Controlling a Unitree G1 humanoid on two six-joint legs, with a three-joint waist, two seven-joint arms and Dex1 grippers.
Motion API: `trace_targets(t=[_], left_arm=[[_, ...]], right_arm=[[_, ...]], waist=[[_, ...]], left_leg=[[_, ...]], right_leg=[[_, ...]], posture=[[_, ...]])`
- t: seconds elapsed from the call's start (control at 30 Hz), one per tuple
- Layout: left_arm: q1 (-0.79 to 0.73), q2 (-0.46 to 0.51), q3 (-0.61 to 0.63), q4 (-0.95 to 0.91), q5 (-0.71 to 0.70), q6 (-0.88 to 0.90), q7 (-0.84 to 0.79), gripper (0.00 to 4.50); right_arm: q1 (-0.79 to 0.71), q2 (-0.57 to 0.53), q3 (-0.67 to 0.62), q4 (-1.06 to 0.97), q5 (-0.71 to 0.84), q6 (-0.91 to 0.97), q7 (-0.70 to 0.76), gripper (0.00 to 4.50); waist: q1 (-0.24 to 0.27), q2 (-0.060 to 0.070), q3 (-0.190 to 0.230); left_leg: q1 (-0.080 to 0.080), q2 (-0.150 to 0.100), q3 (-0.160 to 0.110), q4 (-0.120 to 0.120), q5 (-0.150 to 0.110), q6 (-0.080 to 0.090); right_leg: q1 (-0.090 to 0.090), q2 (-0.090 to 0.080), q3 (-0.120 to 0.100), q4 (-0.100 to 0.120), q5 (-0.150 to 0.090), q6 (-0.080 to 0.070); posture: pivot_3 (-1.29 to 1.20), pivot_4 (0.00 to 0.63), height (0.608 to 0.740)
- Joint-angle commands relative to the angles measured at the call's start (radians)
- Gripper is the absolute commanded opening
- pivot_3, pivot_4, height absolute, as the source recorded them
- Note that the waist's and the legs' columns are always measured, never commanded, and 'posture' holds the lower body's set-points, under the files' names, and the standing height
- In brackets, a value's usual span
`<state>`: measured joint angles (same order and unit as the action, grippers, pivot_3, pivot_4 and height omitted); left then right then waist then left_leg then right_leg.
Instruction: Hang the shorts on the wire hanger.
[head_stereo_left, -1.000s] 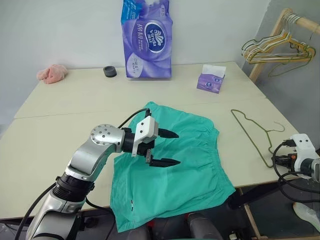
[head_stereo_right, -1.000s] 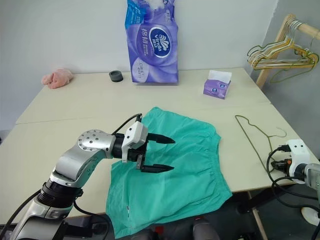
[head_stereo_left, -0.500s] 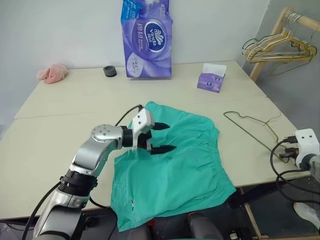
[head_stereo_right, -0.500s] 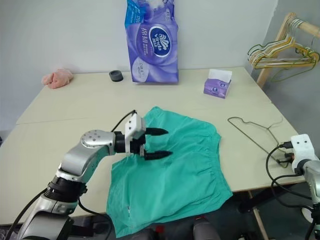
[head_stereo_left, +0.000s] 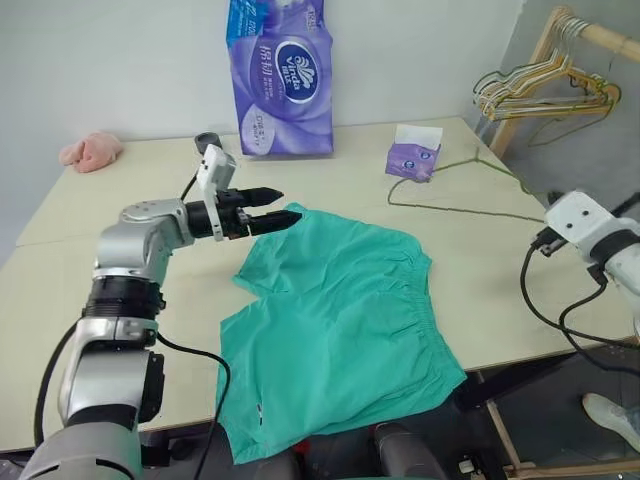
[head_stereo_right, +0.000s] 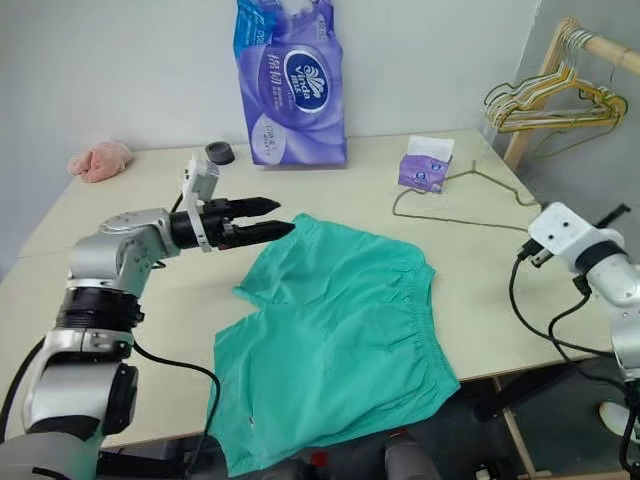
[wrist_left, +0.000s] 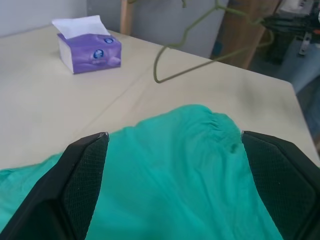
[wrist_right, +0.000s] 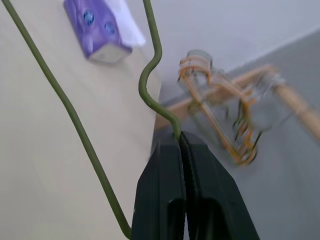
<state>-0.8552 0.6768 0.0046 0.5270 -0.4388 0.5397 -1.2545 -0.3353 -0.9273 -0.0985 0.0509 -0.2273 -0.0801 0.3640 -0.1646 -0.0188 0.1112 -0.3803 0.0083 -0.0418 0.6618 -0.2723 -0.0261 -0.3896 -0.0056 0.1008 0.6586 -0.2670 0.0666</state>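
- On the near half of the bench (head_stereo_left: 90, 290), we are seeing the shorts (head_stereo_left: 340, 330) lying spread flat, teal-green, with one leg hem hanging over the front edge and a tiny white mark near that hem.
- Beyond the shorts, toward the right side of the bench, we are watching the wire hanger (head_stereo_left: 455, 190): thin and olive-green, it is lifted off the surface, its long bottom wire slanting above the tabletop.
- We are holding the hanger with our right claw (wrist_right: 181, 150), whose two black fingers are pressed together on the wire at the end of one shoulder.
- Our left claw (head_stereo_left: 272, 209) is hovering above the far left corner of the shorts, pointing roughly level toward the right; its fingers (wrist_left: 85, 175) are standing spread wide apart with nothing between them.
- Past the hanger, a small purple tissue box (head_stereo_left: 414, 158) is sitting on the bench.
- At the back edge, a tall purple tissue pack (head_stereo_left: 282, 75) is standing upright, with a small black cap (head_stereo_right: 220, 153) beside it.
- At the far left corner, a pink cloth lump (head_stereo_left: 90, 150) is resting.
- Off the bench's right end, a wooden rack (head_stereo_left: 545, 45) is carrying several more wire hangers (head_stereo_left: 540, 92).
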Motion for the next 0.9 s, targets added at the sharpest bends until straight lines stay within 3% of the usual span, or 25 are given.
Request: trace_targets(t=[0.03, 0.27, 0.47, 0.87, 0.9], left_arm=[[-0.045, 0.016, -0.026, 0.048, 0.047, -0.055, -0.071, 4.5], [-0.06, -0.021, -0.064, 0.114, 0.133, -0.163, -0.089, 4.5], [-0.004, -0.047, -0.096, 0.058, 0.157, -0.175, -0.125, 4.5], [0.03, -0.053, -0.109, 0.025, 0.185, -0.168, -0.122, 4.5], [0.027, -0.057, -0.104, 0.029, 0.183, -0.168, -0.117, 4.31]], right_arm=[[-0.061, -0.011, 0.015, -0.028, -0.04, -0.123, -0.014, 0.0], [-0.118, 0.041, 0.113, -0.059, -0.074, -0.267, 0.032, 0.0], [-0.141, 0.117, 0.151, -0.098, -0.072, -0.251, 0.061, 0.0], [-0.183, 0.171, 0.156, -0.119, -0.081, -0.242, 0.085, 0.0], [-0.181, 0.173, 0.157, -0.123, -0.083, -0.242, 0.087, 0.0]], waist=[[0.0, 0.0, 0.0], [0.0, 0.0, 0.0], [-0.002, 0.0, 0.0], [-0.002, 0.0, 0.0], [-0.002, 0.0, 0.0]], left_leg=[[0.0, 0.0, 0.0, 0.0, 0.0, 0.0], [0.0, 0.0, -0.001, 0.0, 0.0, 0.0], [0.0, 0.0, -0.002, 0.001, 0.0, 0.0], [0.0, 0.0, -0.004, 0.001, 0.0, 0.0], [0.0, 0.0, -0.005, 0.001, 0.0, 0.0]], right_leg=[[0.0, 0.0, 0.0, 0.0, 0.0, 0.0], [0.0, 0.0, -0.001, 0.001, 0.002, -0.005], [0.0, 0.0, -0.001, 0.002, 0.003, -0.005], [0.0, 0.0, -0.002, 0.004, 0.003, -0.006], [0.0, 0.0, -0.003, 0.004, 0.003, -0.006]], posture=[[-0.17, 0.087, 0.74], [-0.17, 0.086, 0.74], [-0.17, 0.088, 0.74], [-0.16, 0.085, 0.74], [-0.16, 0.085, 0.74]])
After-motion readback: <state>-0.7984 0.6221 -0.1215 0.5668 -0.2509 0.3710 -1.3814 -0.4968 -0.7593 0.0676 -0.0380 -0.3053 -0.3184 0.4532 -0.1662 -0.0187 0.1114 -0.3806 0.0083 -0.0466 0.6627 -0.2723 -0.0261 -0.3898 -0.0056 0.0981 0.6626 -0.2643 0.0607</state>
